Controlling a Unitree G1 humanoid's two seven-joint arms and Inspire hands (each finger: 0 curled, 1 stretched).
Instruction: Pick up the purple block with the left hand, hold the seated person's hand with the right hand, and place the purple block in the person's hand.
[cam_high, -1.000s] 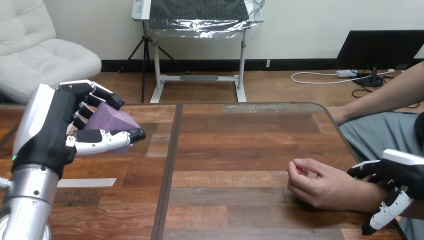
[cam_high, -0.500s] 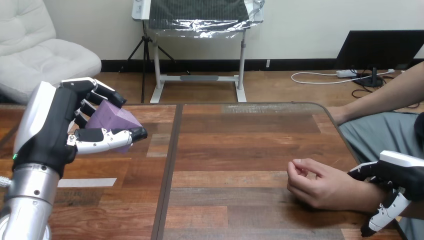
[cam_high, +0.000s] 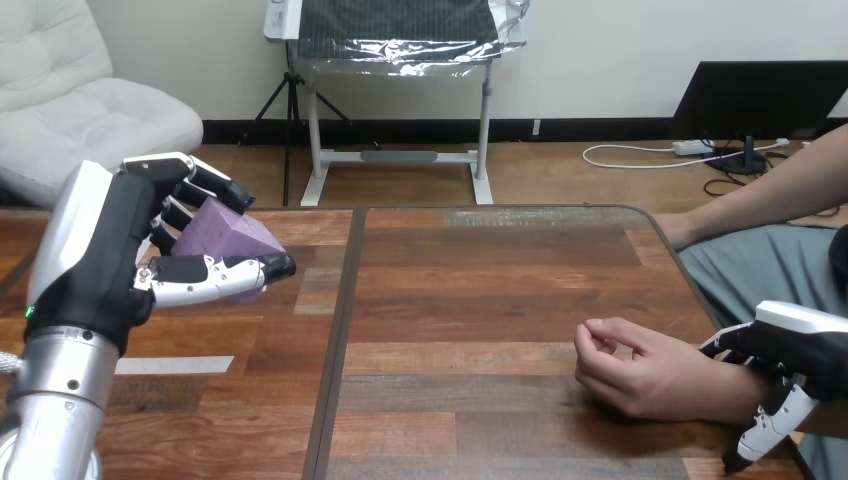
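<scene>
My left hand (cam_high: 100, 260) is raised over the left part of the wooden table (cam_high: 480, 280), and its fingers and thumb are curled round the purple block (cam_high: 225, 240). The person's hand (cam_high: 640, 370) rests on the table at the lower right, loosely curled, with nothing in it. My right hand (cam_high: 805, 345) sits on the person's wrist at the right edge. Its fingers reach over the far side of the wrist and its thumb comes down the near side.
A dark seam (cam_high: 340, 330) runs front to back through the tabletop, left of the middle. A strip of pale tape (cam_high: 175, 365) lies near my left forearm. The person's other arm (cam_high: 760, 195) rests beyond the table's far right corner.
My right hand has shifted slightly to the left, its fingers curling in over the person's wrist. The left hand with the purple block has drifted a touch to the right. The person's hand has stayed still.
</scene>
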